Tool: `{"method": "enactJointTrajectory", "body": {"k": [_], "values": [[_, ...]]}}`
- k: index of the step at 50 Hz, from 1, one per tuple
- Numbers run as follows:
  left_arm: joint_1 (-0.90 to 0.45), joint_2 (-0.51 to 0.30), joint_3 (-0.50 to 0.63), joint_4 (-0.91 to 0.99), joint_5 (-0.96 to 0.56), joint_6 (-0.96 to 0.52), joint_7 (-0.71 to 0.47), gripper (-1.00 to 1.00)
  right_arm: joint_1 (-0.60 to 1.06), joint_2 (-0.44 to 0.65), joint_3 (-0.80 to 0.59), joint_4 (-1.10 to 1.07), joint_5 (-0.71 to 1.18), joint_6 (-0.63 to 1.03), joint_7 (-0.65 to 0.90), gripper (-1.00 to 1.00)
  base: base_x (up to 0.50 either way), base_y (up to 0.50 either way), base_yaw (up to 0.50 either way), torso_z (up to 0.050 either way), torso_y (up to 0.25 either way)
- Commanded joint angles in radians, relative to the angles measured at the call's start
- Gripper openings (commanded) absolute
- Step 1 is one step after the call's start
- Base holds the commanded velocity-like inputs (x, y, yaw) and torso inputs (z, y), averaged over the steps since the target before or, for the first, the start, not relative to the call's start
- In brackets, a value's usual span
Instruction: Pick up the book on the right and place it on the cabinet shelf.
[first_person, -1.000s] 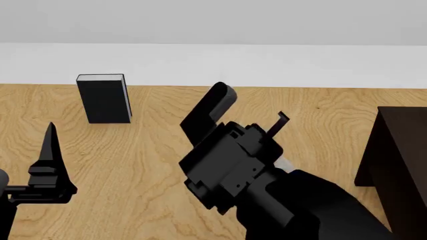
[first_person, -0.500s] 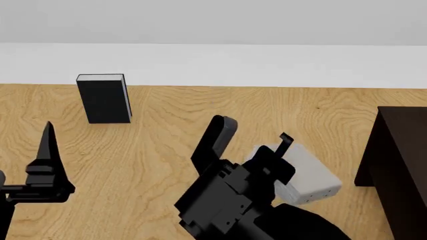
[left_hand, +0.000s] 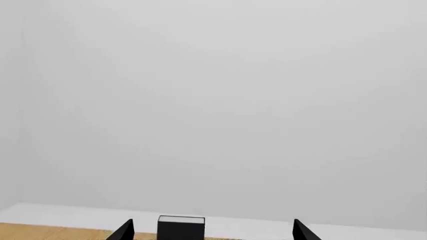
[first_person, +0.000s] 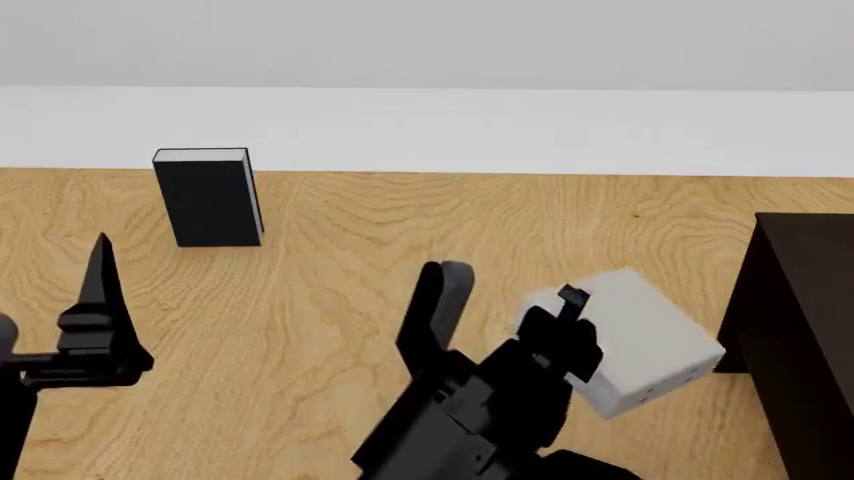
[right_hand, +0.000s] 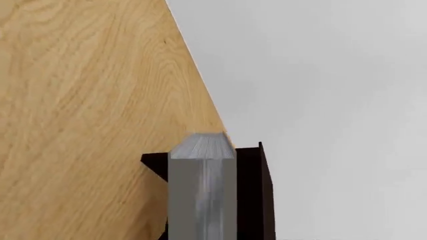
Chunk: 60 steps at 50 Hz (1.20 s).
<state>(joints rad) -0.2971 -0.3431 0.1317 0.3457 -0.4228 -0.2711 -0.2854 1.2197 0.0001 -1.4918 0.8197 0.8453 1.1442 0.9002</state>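
grey book riding tilted above the bench, pinched in the right tool; left tool hanging spread.

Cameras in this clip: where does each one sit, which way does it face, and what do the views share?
Head view: on the robot's head, looking forward and down at the wood table; shows the left gripper, and the right gripper at the grey book.
Left wrist view: near the left gripper, facing the wall; two fingertips at the picture's edge.
Right wrist view: along the grey book toward the cabinet; no gripper shows.
Shared: head and left wrist views both show the black book; head and right wrist views share the grey book.
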Motion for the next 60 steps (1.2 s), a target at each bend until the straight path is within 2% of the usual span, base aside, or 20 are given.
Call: {"method": "enactJointTrajectory", "body": {"k": [1, 5, 36, 60], "values": [[-0.026, 0.005, -0.014, -0.060, -0.026, 0.016, 0.020, 1.00, -0.012, 0.000, -0.026, 0.003, -0.182, 0.071, 0.065, -1.00, 0.00, 0.00, 0.00, 0.000, 0.000], [-0.032, 0.006, -0.021, -0.071, -0.035, 0.016, 0.020, 1.00, -0.030, 0.000, -0.024, 0.009, -0.189, 0.041, 0.108, -1.00, 0.00, 0.00, 0.00, 0.000, 0.000], [-0.035, 0.004, -0.010, -0.088, -0.033, 0.024, 0.013, 1.00, -0.153, 0.000, -0.035, 0.055, -0.368, -0.031, 0.086, -1.00, 0.00, 0.00, 0.00, 0.000, 0.001], [-0.037, 0.000, -0.004, -0.095, -0.035, 0.029, 0.009, 1.00, -0.181, 0.000, -0.032, 0.102, -0.354, -0.107, 0.051, -1.00, 0.00, 0.00, 0.00, 0.000, 0.002]]}}
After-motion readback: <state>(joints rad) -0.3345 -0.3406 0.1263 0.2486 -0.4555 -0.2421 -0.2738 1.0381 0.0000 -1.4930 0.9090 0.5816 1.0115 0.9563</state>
